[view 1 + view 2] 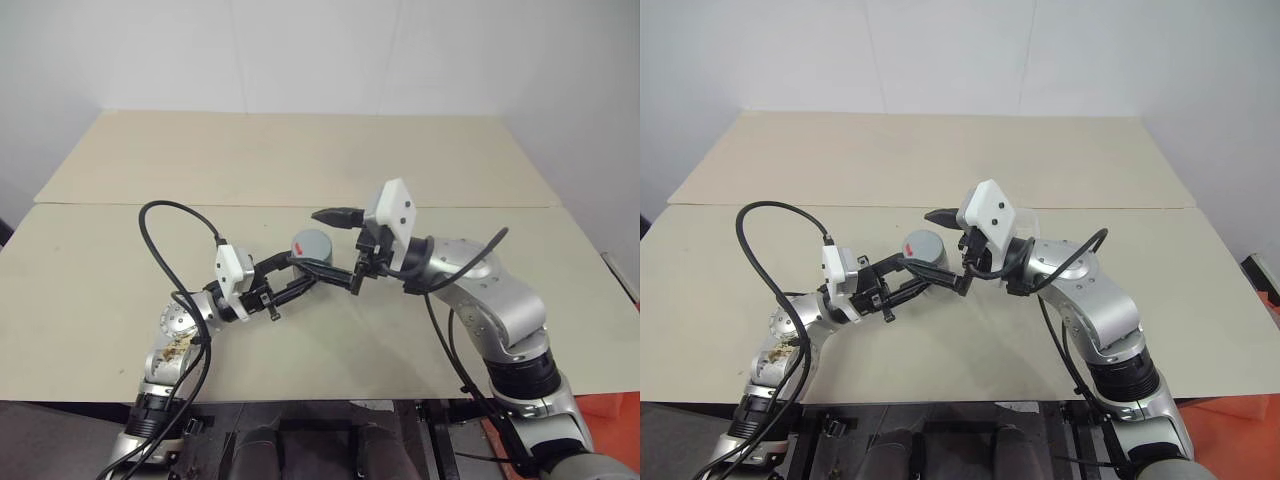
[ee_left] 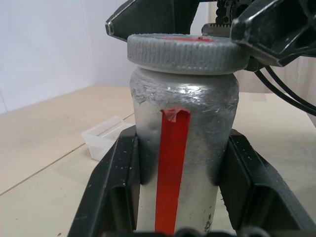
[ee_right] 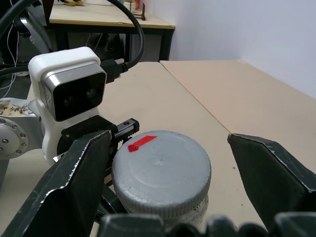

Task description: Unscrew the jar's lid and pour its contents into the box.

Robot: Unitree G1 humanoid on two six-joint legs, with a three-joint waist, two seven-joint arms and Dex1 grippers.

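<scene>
My left gripper (image 1: 303,270) is shut on the jar (image 2: 197,123), a silvery-grey cylinder with a red strip down its side, and holds it upright above the table. The grey ribbed lid (image 2: 187,49) with a small red mark sits on top of the jar. From the right, my right gripper (image 3: 173,190) stands open with one black finger on each side of the lid (image 3: 163,173), and a gap shows between the far finger and the lid. The box (image 2: 102,138), a small clear tray, lies on the table beyond the jar.
The beige table (image 1: 300,160) has a seam running across it behind both arms. A black cable (image 1: 160,250) loops over the table from my left arm. Another table (image 3: 108,15) stands farther off in the room.
</scene>
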